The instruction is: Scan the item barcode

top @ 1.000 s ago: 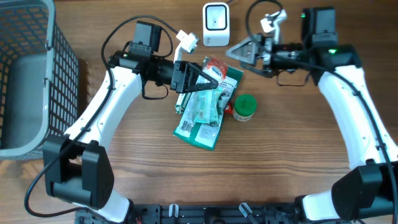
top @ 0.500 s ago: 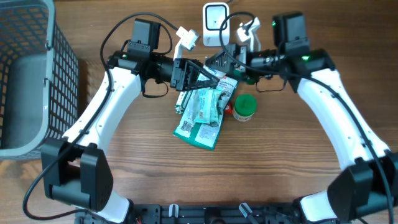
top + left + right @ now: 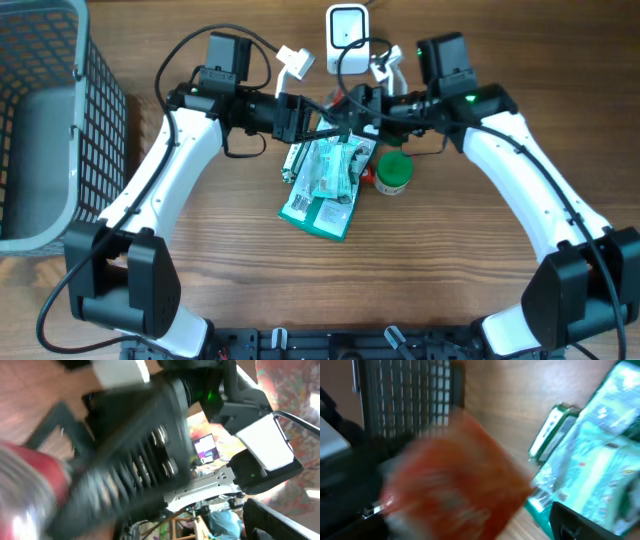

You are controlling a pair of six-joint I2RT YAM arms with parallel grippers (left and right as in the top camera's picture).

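Left tool (image 3: 325,125) stood wide open. Right tool (image 3: 355,105) hovered right at the crinkly red foil packet (image 3: 455,475), grip impossible to tell. Packet was up in the air between the two tools, print blurred.

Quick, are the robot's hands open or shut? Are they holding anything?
Left gripper: open wide, nothing clearly held.
Right gripper: cannot tell; a blurry red packet is right in front of it.
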